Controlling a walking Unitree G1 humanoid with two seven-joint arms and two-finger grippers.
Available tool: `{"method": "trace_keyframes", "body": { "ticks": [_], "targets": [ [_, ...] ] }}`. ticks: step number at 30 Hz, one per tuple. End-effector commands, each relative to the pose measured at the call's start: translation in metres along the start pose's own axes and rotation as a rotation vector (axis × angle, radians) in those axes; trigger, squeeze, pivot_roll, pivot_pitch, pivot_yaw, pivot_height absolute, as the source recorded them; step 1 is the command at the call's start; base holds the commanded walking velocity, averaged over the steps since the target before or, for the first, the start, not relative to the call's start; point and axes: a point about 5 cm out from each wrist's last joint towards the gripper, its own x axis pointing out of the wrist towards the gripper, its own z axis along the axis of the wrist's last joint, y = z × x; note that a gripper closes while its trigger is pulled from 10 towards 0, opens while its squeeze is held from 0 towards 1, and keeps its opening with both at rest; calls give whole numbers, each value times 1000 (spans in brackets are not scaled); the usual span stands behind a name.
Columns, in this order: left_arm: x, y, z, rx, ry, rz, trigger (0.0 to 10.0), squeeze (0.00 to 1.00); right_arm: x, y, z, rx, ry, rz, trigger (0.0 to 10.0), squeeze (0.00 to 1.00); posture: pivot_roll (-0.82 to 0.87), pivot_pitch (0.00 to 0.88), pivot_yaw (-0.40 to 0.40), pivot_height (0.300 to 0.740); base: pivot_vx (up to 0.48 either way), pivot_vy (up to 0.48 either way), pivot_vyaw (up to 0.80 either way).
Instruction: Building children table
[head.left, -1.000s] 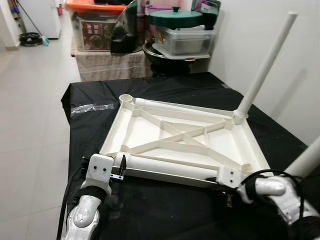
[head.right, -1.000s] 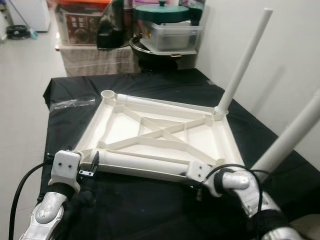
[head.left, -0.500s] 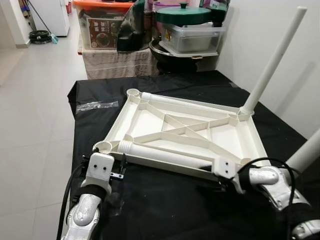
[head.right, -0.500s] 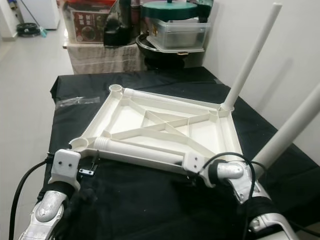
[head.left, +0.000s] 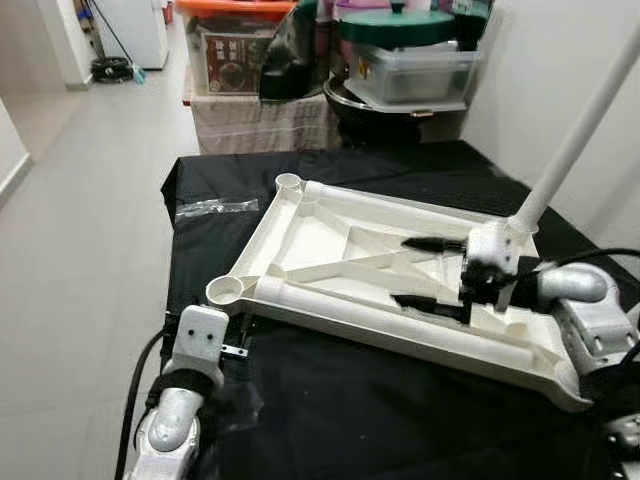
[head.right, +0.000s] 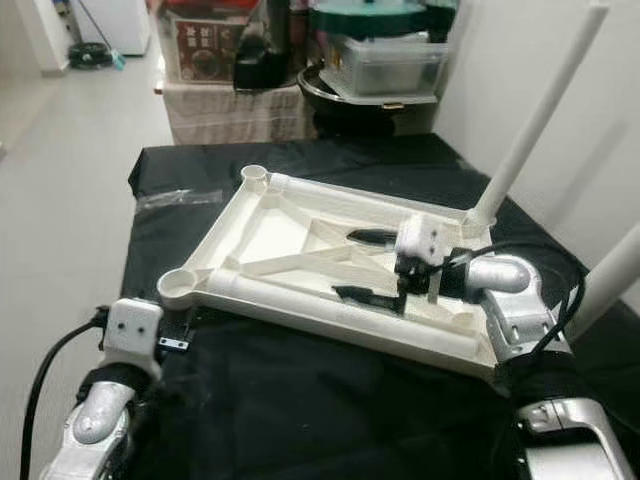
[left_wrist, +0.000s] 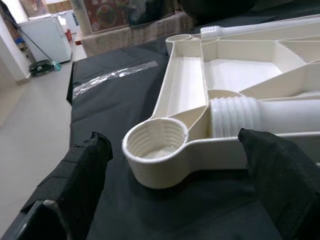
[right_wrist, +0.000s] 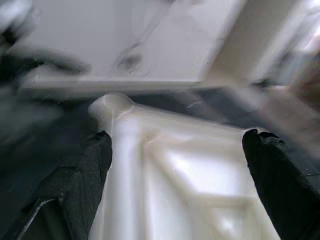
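Right of centre in the head view, my right gripper (head.left: 432, 272) reaches over the upturned tabletop (head.left: 330, 240), fingers spread apart above its ribs. My left gripper (left_wrist: 175, 170) sits low at lower left, fingers wide apart either side of the corner socket (left_wrist: 155, 145).

Two silver arms with white wrist blocks, looping black cables, and long black fingers on the right gripper (head.left: 428, 272).

Bright, even light; blurred right wrist view.
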Motion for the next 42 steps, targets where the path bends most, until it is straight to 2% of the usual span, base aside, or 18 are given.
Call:
{"method": "trace_keyframes", "body": {
  "ticks": [1, 2, 4, 6, 8, 9, 13, 25, 27, 28, 30, 33, 34, 36, 37, 40, 41, 42],
  "targets": [
    [-1, -2, -2, 7, 4, -1, 10000, 0, 19, -10, -5, 85, -37, -234, 10000, 0, 20, 0, -100, 740, 0, 0, 0],
    [0, -2, -2, 8, 0, 4, 10000, 0, 30, -12, -12, 125, -23, -339, 10000, 0, 20, 0, -100, 740, 0, 0, 0],
    [0, 5, 1, 12, -13, 49, 10000, 0, 58, 3, -44, 389, 63, -508, 10000, 0, 27, 0, -104, 740, 0, 0, 0],
    [0, 5, 1, 12, -13, 49, 10000, 0, 58, 3, -44, 389, 63, -508, 10000, 0, 27, 0, -104, 740, 0, 0, 0],
    [-1, 12, 2, 22, -18, 83, 10000, 0, 82, 28, -56, 600, 64, -555, 10000, 0, 43, 0, -108, 740, 0, 0, 0],
    [-1, 12, 2, 22, -18, 83, 10000, 0, 82, 28, -56, 600, 64, -555, 10000, 0, 43, 0, -108, 740, 0, 0, 0],
    [-2, 8, 4, 36, -27, 60, 10000, 0, 97, 52, -46, 570, -31, -578, 10000, 0, 38, 0, -101, 740, 0, 0, 0],
    [-1, 7, 5, 5, -35, 58, 10000, 0, 99, 48, -43, 578, 32, -673, 10000, 0, 34, 0, -101, 740, 0, 0, 0],
    [-1, 8, 4, 2, -35, 60, 10000, 0, 104, 53, -42, 563, 54, -643, 10000, 0, 38, 0, -102, 740, 0, 0, 0],
    [0, 10, 5, 5, -38, 71, 10000, 0, 119, 73, -40, 488, 118, -507, 10000, 0, 38, 0, -102, 740, 0, 0, 0],
    [0, 11, 5, 7, -41, 79, 10000, 0, 124, 81, -39, 467, 136, -448, 10000, 0, 38, 0, -102, 740, 0, 0, 0],
    [0, 11, 5, 7, -41, 79, 10000, 0, 124, 81, -39, 467, 136, -448, 10000, 0, 38, 0, -102, 740, 0, 0, 0],
    [1, 16, 5, 19, -42, 109, 10000, 0, 131, 90, -38, 416, 147, -370, 10000, 0, 44, 0, -107, 740, 0, 0, 0],
    [1, 16, 5, 19, -42, 109, 10000, 0, 131, 90, -38, 416, 147, -370, 10000, 0, 44, 0, -107, 740, 0, 0, 0],
    [1, 28, 3, 38, -35, 160, 10000, 0, 136, 97, -36, 387, 146, -297, 10000, 0, 61, 0, -122, 740, 0, 0, 0],
    [1, 28, 3, 38, -35, 160, 10000, 0, 136, 97, -36, 387, 146, -297, 10000, 0, 61, 0, -122, 740, 0, 0, 0],
    [-1, 41, 0, 66, -18, 217, 10000, 0, 140, 101, -35, 368, 140, -239, 10000, 0, 64, 0, -125, 740, 0, 0, 0],
    [-1, 41, 0, 66, -18, 217, 10000, 0, 140, 101, -35, 368, 140, -239, 10000, 0, 64, 0, -125, 740, 0, 0, 0]
  ]
}}
